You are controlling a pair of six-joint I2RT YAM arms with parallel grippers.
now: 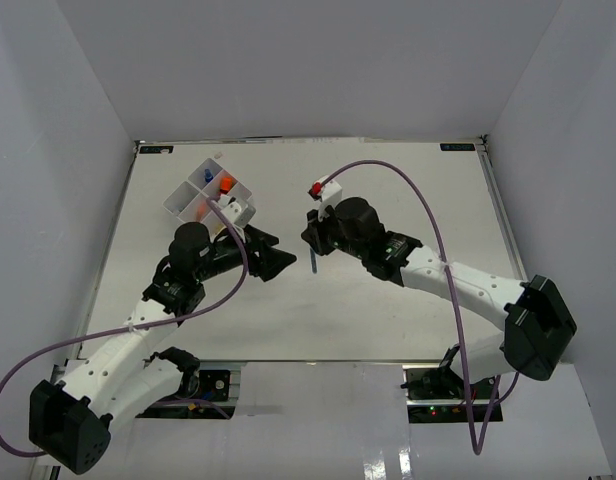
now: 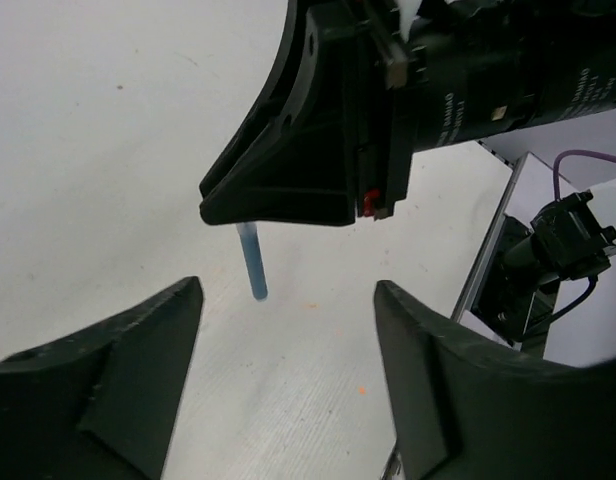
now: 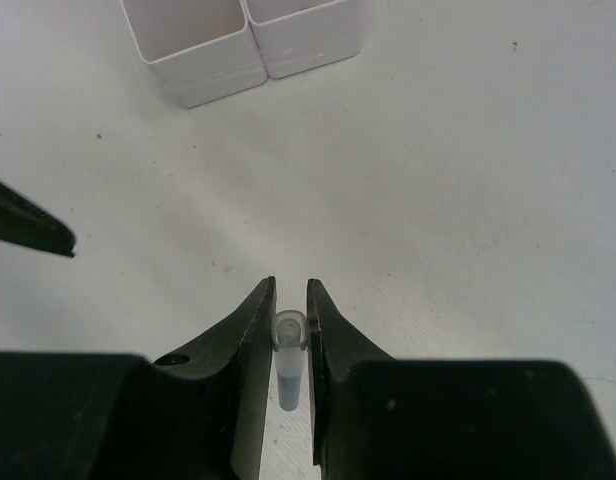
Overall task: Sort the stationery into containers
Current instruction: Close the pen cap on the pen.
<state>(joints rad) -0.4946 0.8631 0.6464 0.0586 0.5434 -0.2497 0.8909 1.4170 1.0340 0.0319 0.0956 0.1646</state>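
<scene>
My right gripper is shut on a thin blue pen and holds it upright above the table, with the pen hanging below the fingers. In the right wrist view the pen's clear top sits between the closed fingers. My left gripper is open and empty, just left of the pen. In the left wrist view the pen hangs ahead of my spread fingers. The white divided tray stands at the far left and holds a blue-capped item and an orange-capped item.
The tray's near wall shows at the top of the right wrist view. The left gripper's fingertip shows at the left edge there. White walls enclose the table on three sides. The purple cables loop over both arms.
</scene>
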